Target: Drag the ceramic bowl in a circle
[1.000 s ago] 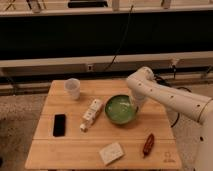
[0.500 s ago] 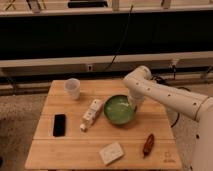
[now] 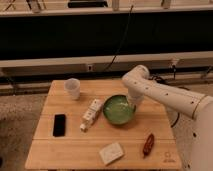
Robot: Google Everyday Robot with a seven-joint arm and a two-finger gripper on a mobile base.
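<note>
The ceramic bowl (image 3: 119,109) sits upright near the middle of the wooden worktop (image 3: 75,150), slightly toward its right half, its pale green inside showing nothing in it. The pincer (image 3: 132,104) is down at the bowl's right rim, under the white arm that bends in from the right; its tips are drawn together, and they seem to be touching or pinching the rim, though whether the rim is actually caught between them cannot be made out. Just left of the bowl lies a small white box-like item (image 3: 90,114), close to the rim but apparently not touching it. Further out are a white cup (image 3: 72,88) at the back left, a black phone (image 3: 59,125) on the left, a white packet (image 3: 111,153) at the front and a reddish-brown object (image 3: 148,144) at the front right. Judging by this, contact with the bowl looks made; how much of the circle is done cannot be read, so the dragging is left to complete
</note>
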